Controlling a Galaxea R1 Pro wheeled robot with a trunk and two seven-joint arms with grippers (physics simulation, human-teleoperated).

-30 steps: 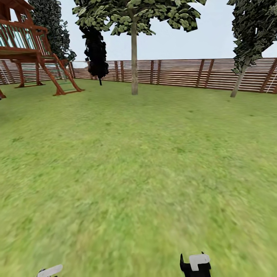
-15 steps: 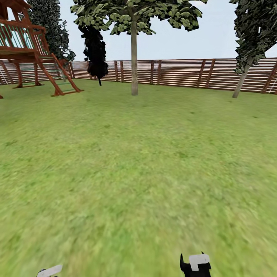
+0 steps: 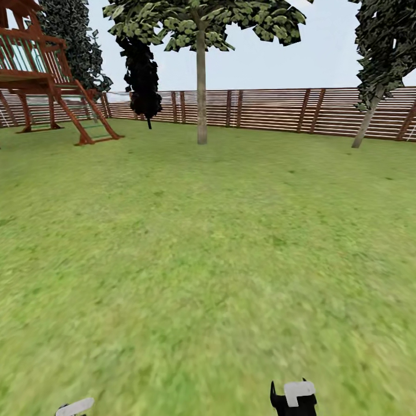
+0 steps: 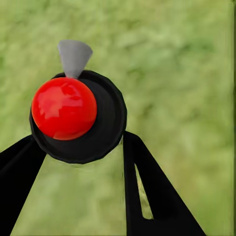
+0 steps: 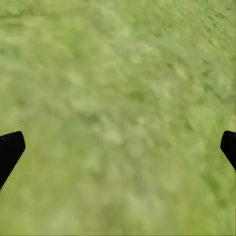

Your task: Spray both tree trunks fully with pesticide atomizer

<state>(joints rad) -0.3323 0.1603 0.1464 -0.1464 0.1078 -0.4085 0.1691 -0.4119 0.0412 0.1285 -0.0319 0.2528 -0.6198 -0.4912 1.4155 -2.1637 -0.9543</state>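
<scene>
The pesticide atomizer (image 4: 73, 115), a dark round bottle with a red top and a grey nozzle, sits between the black fingers of my left gripper (image 4: 78, 142), which is shut on it above the grass. My right gripper (image 5: 120, 147) is open over the lawn with nothing in it. Both wrists peek in at the head view's lower edge, left (image 3: 74, 407) and right (image 3: 293, 397). A tree with a straight pale trunk (image 3: 201, 92) stands far ahead near the fence. The paved floor and the pesticide are out of view.
The green lawn (image 3: 208, 260) stretches ahead to a brown slat fence (image 3: 271, 110). A wooden play tower with a ladder (image 3: 52, 75) stands at the far left, with a black conifer (image 3: 141, 75) beside it. A leaning-trunk tree (image 3: 365, 124) stands far right.
The whole head view has shifted a little: the play tower slid left and the fence line dropped slightly, so the camera moved. Both grippers keep their places in the picture.
</scene>
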